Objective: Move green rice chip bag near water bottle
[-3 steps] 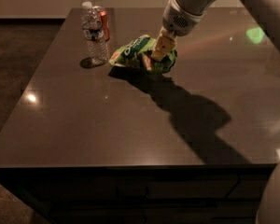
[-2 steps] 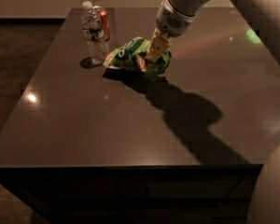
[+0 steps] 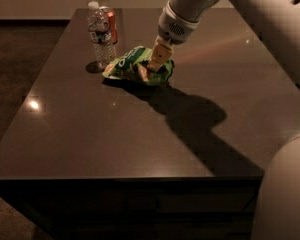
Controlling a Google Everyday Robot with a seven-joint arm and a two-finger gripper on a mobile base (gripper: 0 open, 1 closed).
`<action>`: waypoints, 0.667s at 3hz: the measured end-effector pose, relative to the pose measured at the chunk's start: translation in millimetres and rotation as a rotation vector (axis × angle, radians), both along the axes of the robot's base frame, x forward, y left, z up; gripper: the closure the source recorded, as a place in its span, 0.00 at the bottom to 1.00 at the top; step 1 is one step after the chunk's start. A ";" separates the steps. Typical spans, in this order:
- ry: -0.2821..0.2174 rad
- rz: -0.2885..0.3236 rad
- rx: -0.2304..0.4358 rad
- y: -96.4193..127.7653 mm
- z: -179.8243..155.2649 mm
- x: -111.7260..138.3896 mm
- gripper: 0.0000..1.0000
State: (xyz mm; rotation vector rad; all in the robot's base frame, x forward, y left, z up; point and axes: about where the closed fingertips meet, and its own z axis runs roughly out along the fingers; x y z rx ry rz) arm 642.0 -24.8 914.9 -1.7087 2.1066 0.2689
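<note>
The green rice chip bag (image 3: 132, 65) lies crumpled on the dark table, its left tip just right of the water bottle (image 3: 99, 35). The bottle is clear with a white cap and stands upright at the back left. My gripper (image 3: 156, 65) reaches down from the upper right and is opening on the bag's right part, its tan fingers (image 3: 159, 55) pressed into the foil. The bag's left end touches or nearly touches the bottle's base.
An orange-red soda can (image 3: 110, 24) stands right behind the bottle. The dark table (image 3: 90, 134) stretches toward me, with its left edge dropping to a dark floor. My arm (image 3: 250, 14) crosses the upper right and its shadow falls across the table's middle right.
My gripper and the bag have moved left together, bringing the bag closer to the bottle. The bottle and the can have not moved.
</note>
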 end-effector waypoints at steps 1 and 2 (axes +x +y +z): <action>0.003 0.004 0.001 2.8 -2.7 0.7 0.29; 0.004 0.005 0.002 4.3 -4.3 1.3 0.05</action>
